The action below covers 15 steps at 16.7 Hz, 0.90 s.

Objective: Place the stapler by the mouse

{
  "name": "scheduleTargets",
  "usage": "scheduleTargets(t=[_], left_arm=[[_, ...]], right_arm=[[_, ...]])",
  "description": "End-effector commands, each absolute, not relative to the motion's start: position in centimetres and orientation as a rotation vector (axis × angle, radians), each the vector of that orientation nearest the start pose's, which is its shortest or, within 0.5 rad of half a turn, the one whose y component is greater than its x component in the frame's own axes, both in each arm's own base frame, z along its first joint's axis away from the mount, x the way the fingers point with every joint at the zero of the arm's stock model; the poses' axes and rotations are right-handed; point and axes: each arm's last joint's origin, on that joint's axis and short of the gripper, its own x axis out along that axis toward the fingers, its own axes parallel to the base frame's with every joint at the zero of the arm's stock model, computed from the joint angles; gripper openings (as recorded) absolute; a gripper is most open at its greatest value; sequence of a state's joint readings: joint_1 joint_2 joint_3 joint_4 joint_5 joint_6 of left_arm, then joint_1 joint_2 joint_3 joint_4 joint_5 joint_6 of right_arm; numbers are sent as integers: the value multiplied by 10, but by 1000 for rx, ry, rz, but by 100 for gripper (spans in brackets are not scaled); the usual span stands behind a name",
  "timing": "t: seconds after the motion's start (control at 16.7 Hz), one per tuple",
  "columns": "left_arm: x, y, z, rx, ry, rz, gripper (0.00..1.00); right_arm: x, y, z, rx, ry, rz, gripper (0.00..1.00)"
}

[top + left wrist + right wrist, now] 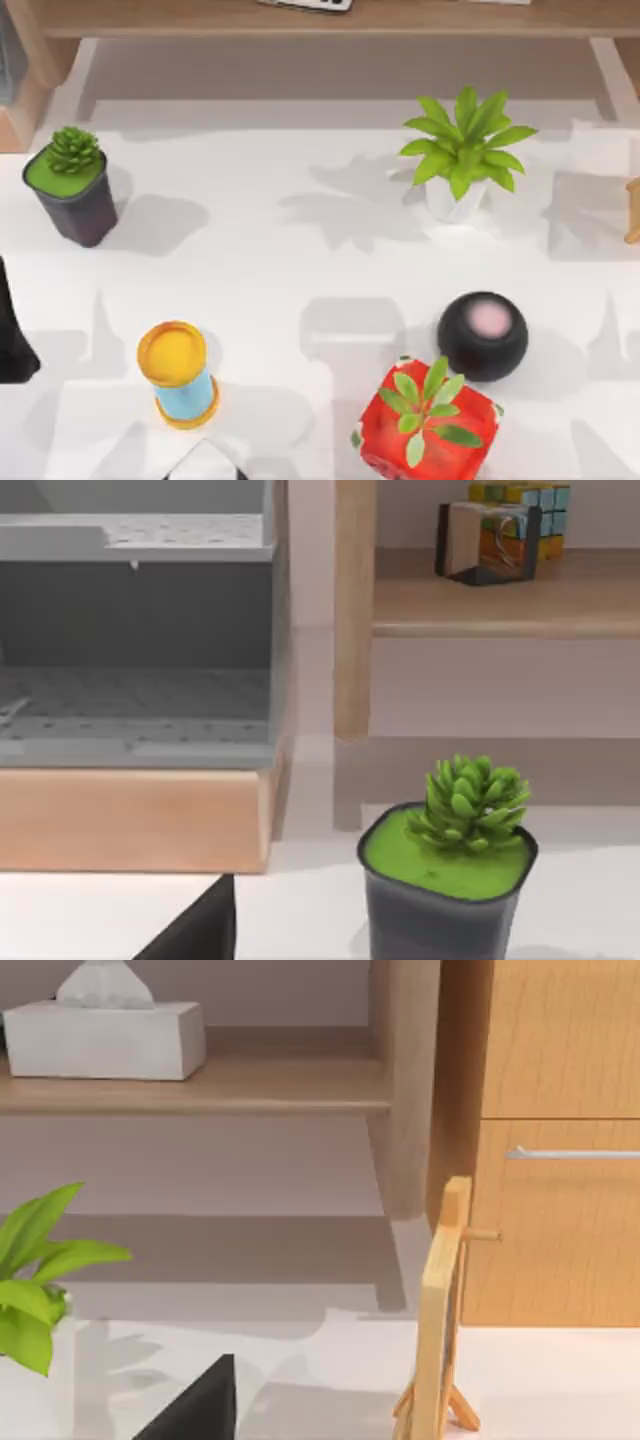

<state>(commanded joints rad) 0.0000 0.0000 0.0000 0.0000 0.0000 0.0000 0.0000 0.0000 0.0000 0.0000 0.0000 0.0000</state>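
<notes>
with no stapler or mouse in sight and finger state impossible to tell, either arm risks toppling the hourglass (178,375) or red plant pot (428,432).

No readable text or labels anywhere.

white tabletop (250,250), spiky green succulent in a dark pot (72,186) far left, leafy plant in a white pot (462,150), round black speaker-ish thing (483,334) beside a red-potted plant (428,420), yellow-topped blue cylinder (178,374)
</notes>
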Motion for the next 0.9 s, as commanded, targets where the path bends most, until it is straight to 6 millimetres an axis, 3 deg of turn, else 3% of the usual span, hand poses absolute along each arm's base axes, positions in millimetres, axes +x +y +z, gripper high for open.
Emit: scheduleTargets(t=[0.18, 0.36, 0.9], left_arm=[[106, -1, 161, -4, 17, 4, 100], [109, 2, 165, -34, 142, 30, 100], [141, 19, 167, -243, 991, 220, 100]], right_arm=[[106, -1, 160, 0, 0, 0, 100], [106, -1, 160, 0, 0, 0, 100], [106, -1, 160, 0, 0, 0, 100]])
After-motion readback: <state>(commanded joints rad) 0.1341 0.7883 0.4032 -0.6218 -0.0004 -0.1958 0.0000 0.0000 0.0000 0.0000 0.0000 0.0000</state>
